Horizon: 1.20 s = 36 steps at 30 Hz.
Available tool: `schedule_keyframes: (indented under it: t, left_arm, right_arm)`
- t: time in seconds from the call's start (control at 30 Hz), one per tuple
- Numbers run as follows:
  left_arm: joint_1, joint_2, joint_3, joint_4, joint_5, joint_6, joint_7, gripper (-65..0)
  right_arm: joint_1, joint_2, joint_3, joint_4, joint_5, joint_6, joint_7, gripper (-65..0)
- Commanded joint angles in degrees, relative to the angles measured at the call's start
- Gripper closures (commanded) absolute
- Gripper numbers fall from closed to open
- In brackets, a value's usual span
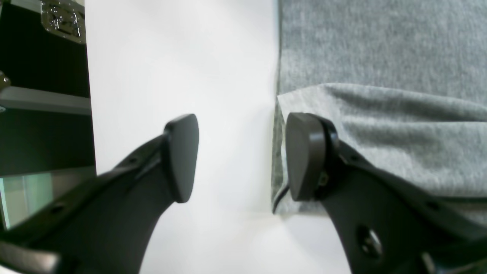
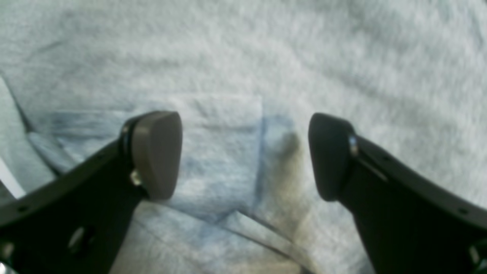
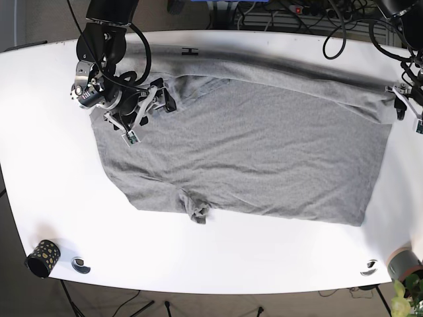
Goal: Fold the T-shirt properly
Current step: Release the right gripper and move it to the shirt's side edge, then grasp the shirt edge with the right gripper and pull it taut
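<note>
The grey T-shirt (image 3: pixel 251 152) lay spread flat on the white bench (image 3: pixel 39 185), its long way across. The left pincer (image 1: pixel 241 156) was partly open and held nothing, straddling the shirt's edge. The right pincer (image 2: pixel 245 156), open and empty, hung over the shirt's far corner.

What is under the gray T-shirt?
The white table lies under the T-shirt and shows all around it. The part of the table beneath the cloth is covered, so anything lying there cannot be seen.
</note>
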Motion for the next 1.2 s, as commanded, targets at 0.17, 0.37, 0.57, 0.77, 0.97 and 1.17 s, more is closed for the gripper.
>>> schedule_keyframes:
  t: [0.17,0.37,0.57,0.77,0.97,1.17]
  left_arm:
    - [-1.6,-1.5,-0.4,0.9,-0.6,0.4,-1.2,-33.2]
    - [-1.6,-1.3,-0.2,0.9,-0.6,0.4,-1.2,-33.2]
    - [-1.4,-1.3,-0.2,0.8,-0.6,0.4,-1.2,-33.2]
    - [-1.1,-1.3,-0.2,0.7,-0.6,0.4,-1.2,-33.2]
    - [-1.1,-1.3,-0.2,0.6,-0.5,0.4,-1.2,-33.2]
    - [-1.1,-1.3,0.0,0.6,-0.5,0.4,-1.2,-33.2]
  right_arm:
    - [0.0,0.4,-4.4,0.7,0.9,0.36,1.3,-37.9]
    - [-0.4,0.3,-6.5,-0.7,0.9,0.36,2.9,-24.9]
    - [-0.4,0.4,-6.6,-5.0,0.9,0.36,5.1,-23.5]
    - [-1.3,0.4,-6.6,-1.8,1.1,0.36,5.6,-2.7]
    - [-2.0,0.5,-6.6,4.4,1.0,0.36,5.5,0.0]
    - [-0.5,1.4,-6.5,6.9,0.8,0.36,5.5,0.0]
